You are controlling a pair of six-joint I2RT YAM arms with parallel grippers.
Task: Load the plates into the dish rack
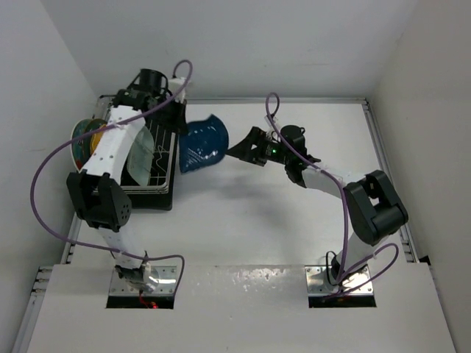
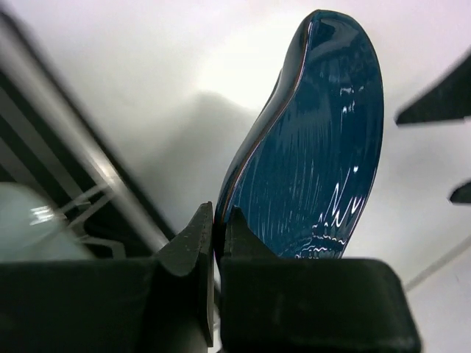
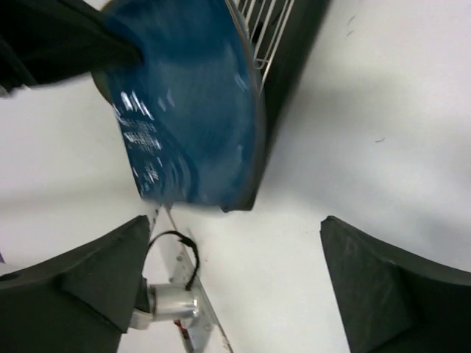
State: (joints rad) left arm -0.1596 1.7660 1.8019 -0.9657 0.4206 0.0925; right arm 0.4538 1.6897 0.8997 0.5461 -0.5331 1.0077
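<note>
Blue plate upper centre of frame, just right of rack. Left pincer clamped on plate rim. Right pincer spread wide, empty, beside plate's right edge.

My left arm and right arm are white links with bulky black joints, each trailing a looped purple cable. My left tool and right tool are matt black with wedge-shaped fingers. A green light glows near the right one.

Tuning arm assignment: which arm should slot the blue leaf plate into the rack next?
Left: the left pincer is shut on the blue plate beside the dish rack; right pincer stands open, holding nothing.
</note>
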